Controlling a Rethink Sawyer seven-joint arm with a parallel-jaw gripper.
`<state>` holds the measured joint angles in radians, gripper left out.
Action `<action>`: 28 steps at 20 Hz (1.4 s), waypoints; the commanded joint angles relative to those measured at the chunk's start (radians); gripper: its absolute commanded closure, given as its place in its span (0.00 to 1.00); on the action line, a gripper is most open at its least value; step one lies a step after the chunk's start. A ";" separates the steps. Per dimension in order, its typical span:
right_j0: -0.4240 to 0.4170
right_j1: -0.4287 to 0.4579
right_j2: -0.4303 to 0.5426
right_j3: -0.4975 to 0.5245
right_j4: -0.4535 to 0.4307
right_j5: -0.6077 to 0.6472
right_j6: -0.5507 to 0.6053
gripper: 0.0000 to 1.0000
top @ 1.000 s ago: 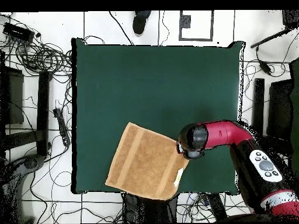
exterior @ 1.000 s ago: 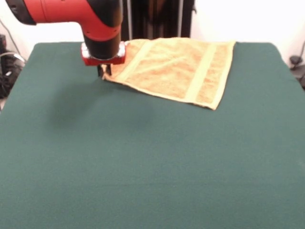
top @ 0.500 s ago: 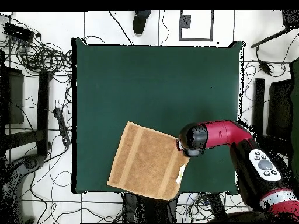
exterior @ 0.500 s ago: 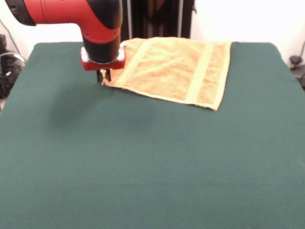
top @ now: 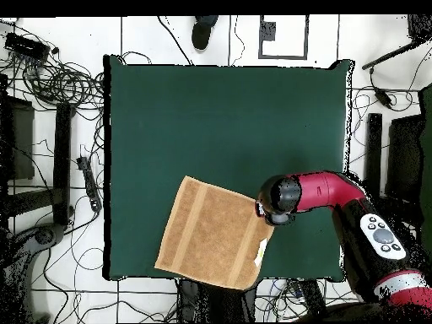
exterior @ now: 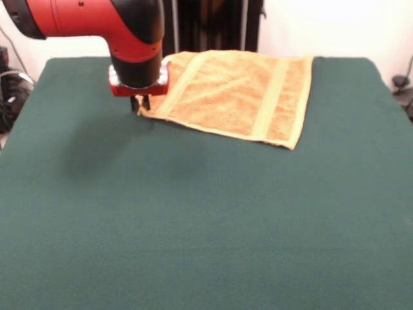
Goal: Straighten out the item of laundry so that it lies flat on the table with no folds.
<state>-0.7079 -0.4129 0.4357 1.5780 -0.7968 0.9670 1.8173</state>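
Observation:
The orange-tan towel (exterior: 239, 93) lies spread out at the far side of the green table (exterior: 206, 219), with two paler bands across it. Its far edge reaches the table's edge by the pedestal. In the overhead view the towel (top: 211, 232) hangs a little past the table's (top: 228, 118) bottom edge, with a white tag (top: 263, 247) at its right side. My gripper (exterior: 141, 103) points down at the towel's left corner and looks shut on that corner, low at the tabletop. In the overhead view the arm's head (top: 278, 198) hides the fingers.
The dark pedestal (exterior: 213, 26) stands behind the towel. Cables (top: 59, 80) and stands lie on the floor round the table. A person's shoe (top: 204, 32) shows at the top edge of the overhead view.
The towel's corner has been drawn slightly toward the camera in the front view and its right corner shifted with it. Over the last half second almost nothing has moved.

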 commanded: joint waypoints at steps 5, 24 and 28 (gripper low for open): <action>0.040 0.161 0.088 -0.135 -0.069 -0.101 -0.233 1.00; 0.069 -0.016 0.068 -0.036 -0.047 -0.044 -0.158 1.00; 0.081 -0.026 0.072 -0.053 -0.035 -0.007 -0.173 1.00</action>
<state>-0.6904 -0.4351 0.4440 1.5509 -0.7939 1.0201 1.8173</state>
